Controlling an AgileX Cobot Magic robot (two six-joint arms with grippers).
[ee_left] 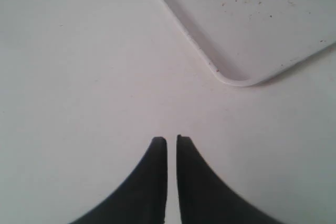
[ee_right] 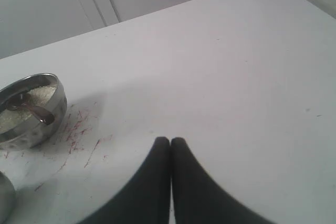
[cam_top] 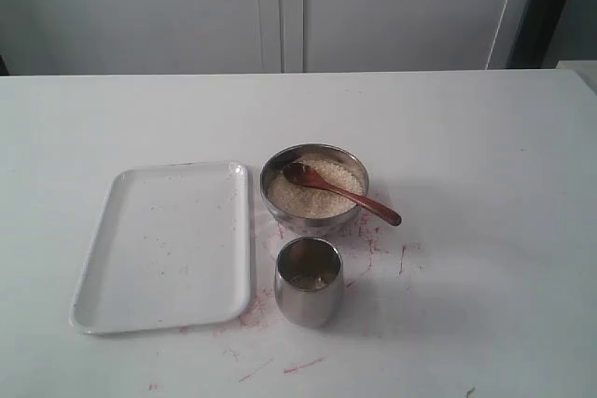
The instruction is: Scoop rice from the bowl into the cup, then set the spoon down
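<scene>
The steel bowl (cam_top: 313,189) stands mid-table, filled with off-white rice (cam_top: 312,195). The dark wooden spoon (cam_top: 341,193) lies in it, head on the rice and handle sticking out over the right rim. The steel cup (cam_top: 309,281) stands just in front of the bowl with a little rice at its bottom. Neither arm appears in the exterior view. My left gripper (ee_left: 171,140) is slightly open and empty over bare table near the tray's corner. My right gripper (ee_right: 170,141) is shut and empty, well apart from the bowl (ee_right: 31,109) and the spoon (ee_right: 32,109). The cup's edge (ee_right: 4,198) barely shows.
A white rectangular tray (cam_top: 168,244) lies left of the bowl and cup, with its corner (ee_left: 236,35) in the left wrist view. Red scribble marks (cam_top: 373,240) stain the table around the bowl and cup. A white cabinet wall runs behind the table.
</scene>
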